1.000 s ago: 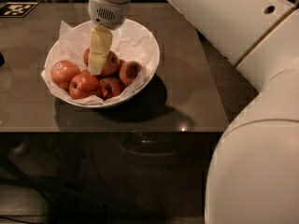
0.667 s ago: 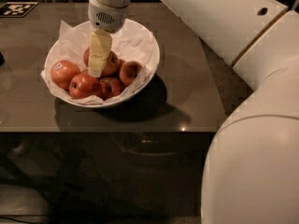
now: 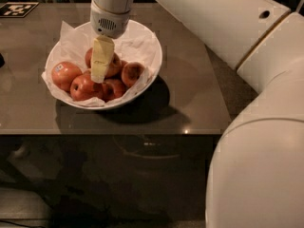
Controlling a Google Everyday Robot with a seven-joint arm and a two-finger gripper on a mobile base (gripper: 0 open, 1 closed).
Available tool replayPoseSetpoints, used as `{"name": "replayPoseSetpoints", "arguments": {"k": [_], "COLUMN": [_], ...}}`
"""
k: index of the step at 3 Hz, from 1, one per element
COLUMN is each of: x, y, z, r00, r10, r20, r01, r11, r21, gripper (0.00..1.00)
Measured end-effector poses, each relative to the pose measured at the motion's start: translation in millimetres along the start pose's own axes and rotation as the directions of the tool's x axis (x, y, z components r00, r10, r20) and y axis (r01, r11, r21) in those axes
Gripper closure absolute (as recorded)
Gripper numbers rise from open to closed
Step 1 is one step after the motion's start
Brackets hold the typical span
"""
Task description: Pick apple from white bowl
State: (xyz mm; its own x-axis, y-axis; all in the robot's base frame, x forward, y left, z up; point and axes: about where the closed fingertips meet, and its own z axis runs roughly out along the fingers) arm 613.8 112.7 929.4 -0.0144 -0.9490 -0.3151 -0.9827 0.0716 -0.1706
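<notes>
So, progress check: not much is ticked off yet, by the look of it. Nothing is lifted out. All the apples that can be seen are sitting down inside the white bowl (image 3: pixel 137 93), nested on the crumpled paper liner (image 3: pixel 71 39), and none of them is raised above the bowl's rim. The reaching part looks mostly sorted, though. The gripper (image 3: pixel 99 70) is hung over the middle of the bowl, pointed down into the fruit, with its tip down among the apples rather than up above the bowl.

The apple (image 3: pixel 115 66) that's wanted is taken to be the paler, orange-ish one at the bowl's middle, a bit toward the far rim. It's partly hidden by the gripper, which is set right in front of it and overlaps its near side. Whether contact is actually made can't be told from this angle, and whether the gripper is spread or clamped can't be told either, so no grasp can be claimed.

Worth noting what's packed around it in the bowl: a red apple with a white sticker (image 3: pixel 64 74) is parked by the rim on the side away from the arm (image 3: pixel 213 13), darker red ones are bunched along the bowl's near wall, and one more is tucked against the arm-side wall.

What's left, as judged here: the grip has to be made on the pale one only, then it's to be raised clear of the bowl's rim without the neighbours or the paper being dragged along.
</notes>
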Motion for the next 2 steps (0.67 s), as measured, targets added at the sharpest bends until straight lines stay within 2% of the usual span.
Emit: {"name": "replayPoseSetpoints", "arguments": {"k": [2], "x": [0.0], "y": [0.0], "z": [0.0], "r00": [1.000], "r10": [0.000], "r20": [0.000], "r01": [0.000], "r11": [1.0000], "r21": [0.000], "gripper": [0.43]}}
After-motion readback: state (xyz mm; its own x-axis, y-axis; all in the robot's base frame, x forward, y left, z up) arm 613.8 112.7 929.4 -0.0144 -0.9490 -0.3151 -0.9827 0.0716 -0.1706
